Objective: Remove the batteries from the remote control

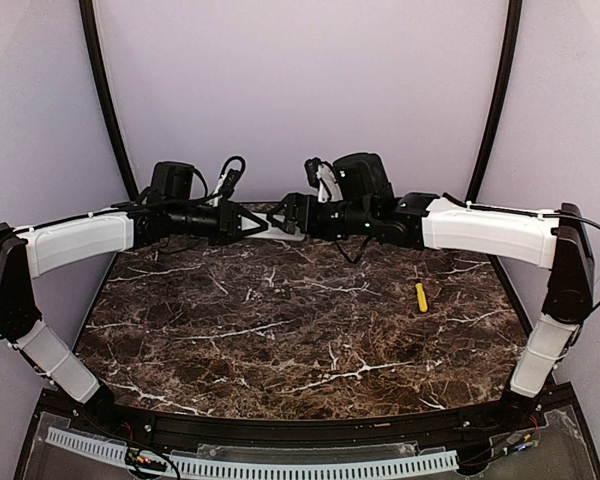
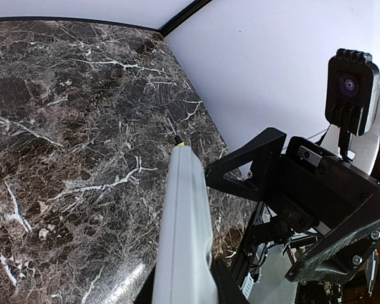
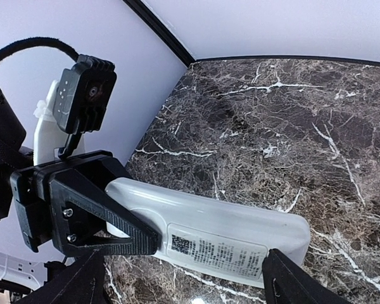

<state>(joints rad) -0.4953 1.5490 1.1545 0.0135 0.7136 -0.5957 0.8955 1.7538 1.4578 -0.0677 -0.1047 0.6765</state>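
— Above the far edge of the counter (image 1: 280, 340), what's being held?
— The remote control (image 3: 228, 234), a slim white bar lifted clear of the counter, with its printed label facing the right wrist camera
— Who has it?
— The left end effector (image 2: 183, 288) is clenched on one end. The right end effector (image 3: 183, 259) is released, its fingers spread wide to either side of the other end
— Anything else?
— A yellow stick (image 1: 421, 297) lies on the counter's right part
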